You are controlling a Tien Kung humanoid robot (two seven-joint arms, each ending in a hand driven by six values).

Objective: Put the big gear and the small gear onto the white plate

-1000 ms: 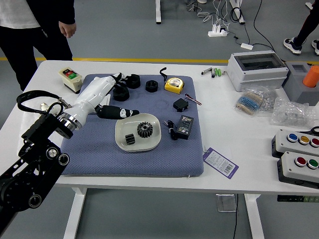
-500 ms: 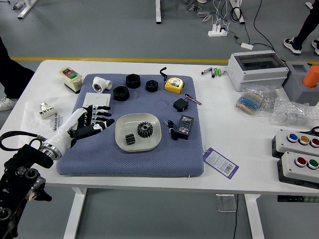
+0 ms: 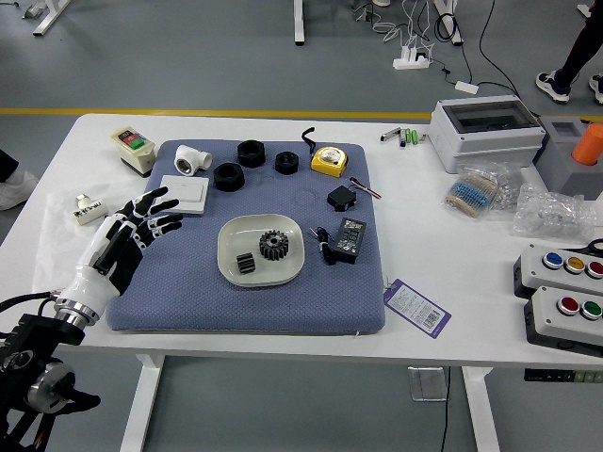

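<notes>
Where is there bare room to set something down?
The blue mat is bare on the near side of the white plate; so is the table between the purple tag and button boxes. Crowded: the mat's back edge with black rings and tape measure, and its left side under the left robot hand.
</notes>
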